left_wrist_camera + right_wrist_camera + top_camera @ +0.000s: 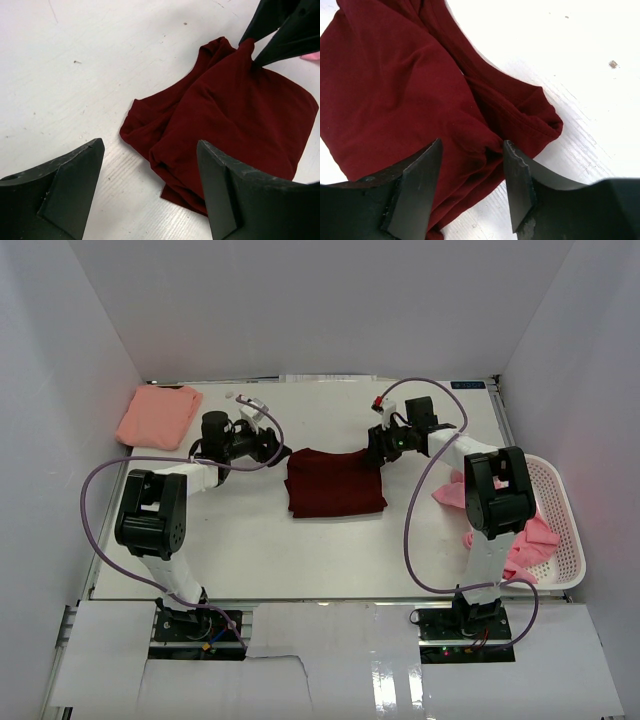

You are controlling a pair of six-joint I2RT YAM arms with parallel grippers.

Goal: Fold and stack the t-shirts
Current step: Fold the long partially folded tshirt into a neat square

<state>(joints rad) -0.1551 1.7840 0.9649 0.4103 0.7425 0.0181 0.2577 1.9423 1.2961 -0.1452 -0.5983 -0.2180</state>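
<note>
Here I am over the white table (pixel 250 540), both arms reaching out to the maroon t-shirt (pixel 335 483), which lies in the middle, folded into a rough rectangle with loose edges; my left gripper (pixel 268 446) sits just beside its far left corner, raised over the surface; from the left wrist its fingers (pixel 70 190) are spread wide, nothing between them but bare table and the near edge of the maroon t-shirt (pixel 240 115); no cloth in that grip. On the other side my right gripper (pixel 378 450) is down on the far right corner; from its wrist the fingers (pixel 415 190) stand apart, a puckered ridge of the maroon t-shirt (pixel 395 90) running between them and touching the inner tip of one; apart, then, not clamped tight. The left wrist view catches that right gripper (pixel 285 30) from across, its dark tips planted on the corner where the cloth rises to a small peak. Elsewhere, a salmon t-shirt (pixel 158 417) rests folded at the far left corner of the table, close beside my left arm; brighter pink t-shirts (pixel 530 540) are heaped in the white basket (pixel 565 530) at the right, one spilling over its rim toward the table, behind my right arm.
</note>
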